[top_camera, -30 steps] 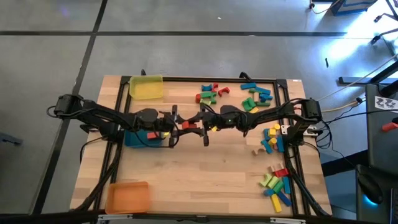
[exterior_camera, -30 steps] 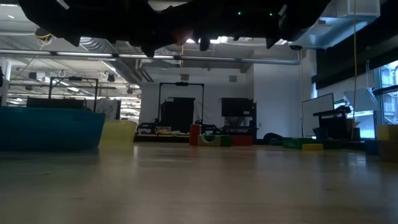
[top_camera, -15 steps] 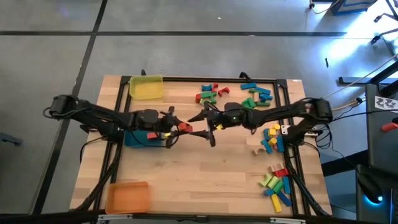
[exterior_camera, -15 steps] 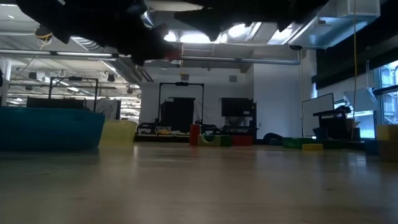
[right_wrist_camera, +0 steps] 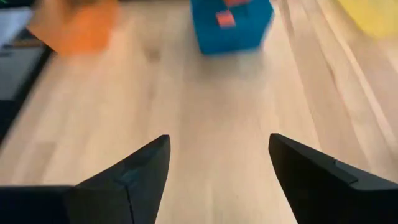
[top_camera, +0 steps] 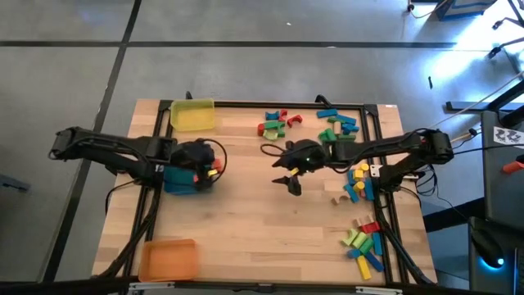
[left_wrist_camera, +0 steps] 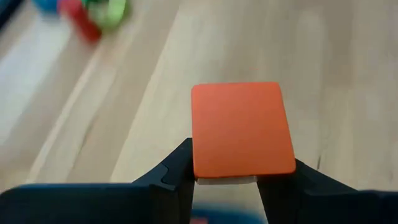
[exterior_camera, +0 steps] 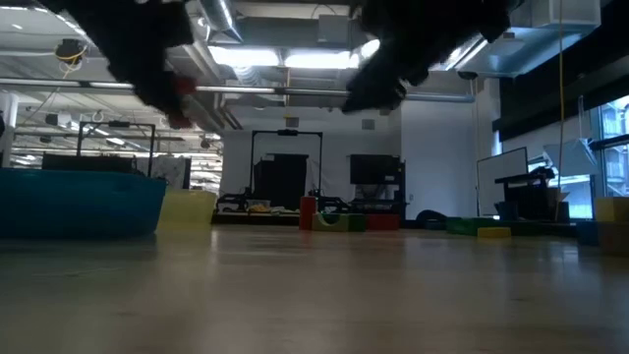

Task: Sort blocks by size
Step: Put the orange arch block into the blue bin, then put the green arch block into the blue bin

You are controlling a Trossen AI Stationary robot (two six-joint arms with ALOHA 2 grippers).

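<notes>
We were in a big open workshop with a grey concrete floor [top_camera: 270,74] crossed by dark seam lines, and the wooden table [top_camera: 262,238] sat in the middle of it. Looking across the tabletop, we could see exposed ducts and long strip lights [exterior_camera: 285,57] on the ceiling, plus a black frame rack [exterior_camera: 286,169] and dark monitors [exterior_camera: 374,169] against the far wall. Windows [exterior_camera: 604,138] ran along one side, with desks near them.

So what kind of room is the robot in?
Probably a robotics lab or workshop. The low view shows bare ceiling pipes, a black metal frame rig and a desk with screens behind the wooden table.
</notes>
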